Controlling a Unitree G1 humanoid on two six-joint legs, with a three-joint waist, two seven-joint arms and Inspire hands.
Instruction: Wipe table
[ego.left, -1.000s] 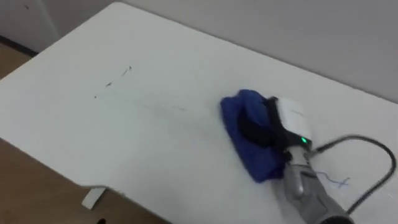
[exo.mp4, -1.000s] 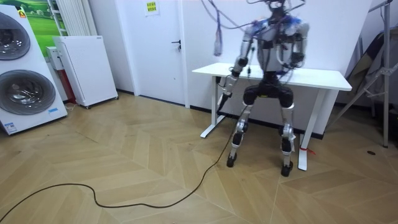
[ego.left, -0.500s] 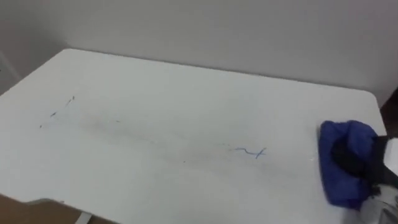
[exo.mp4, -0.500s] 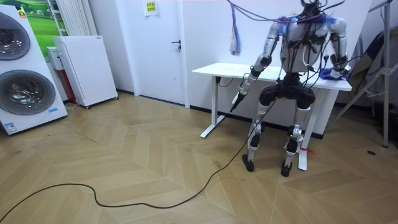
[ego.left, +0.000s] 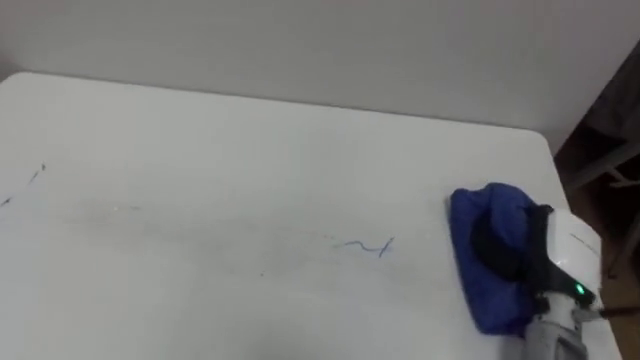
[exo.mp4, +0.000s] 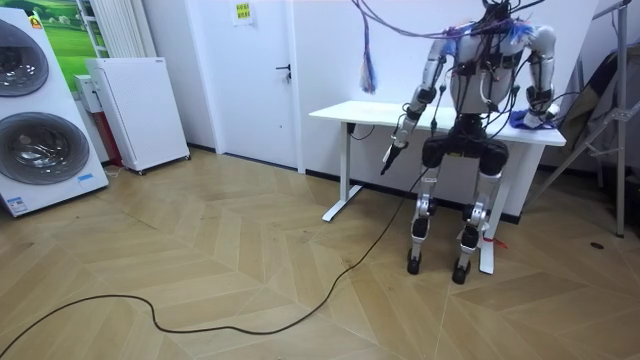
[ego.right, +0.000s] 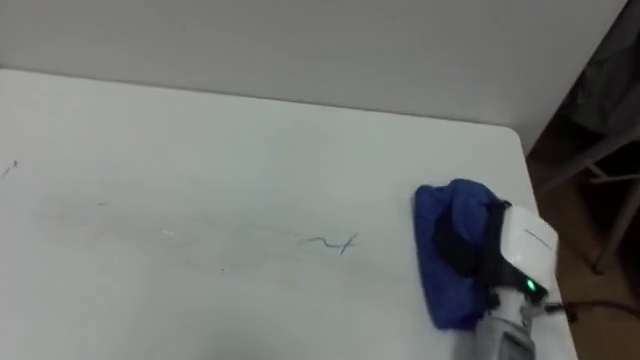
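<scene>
Crumpled blue wiping cloth (ego.left: 487, 300) lies at the right end of my white bench (ego.left: 220, 160), long axis running away from me, under the right robot hand (ego.left: 505, 245). I cannot tell whether that hand grips or merely presses. The blue pen squiggle (ego.left: 366, 246) lies near its left, so I judge a leftward sweep is called for; the left robot hand (exo.mp4: 390, 155) hangs off the bench.

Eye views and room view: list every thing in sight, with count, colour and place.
table: one, white, against the wall.
cloth: one, blue, near the table's right end.
pen scribble: one, blue, on the table left of the cloth.
washing machines: two, white, stacked at the room view's left.
cabinet: one, white, beside the machines.
door: one, white, left of the table in the room view.
right hand: one, white and black, on the cloth.
left hand: one, dark, hanging by the table's front.
</scene>
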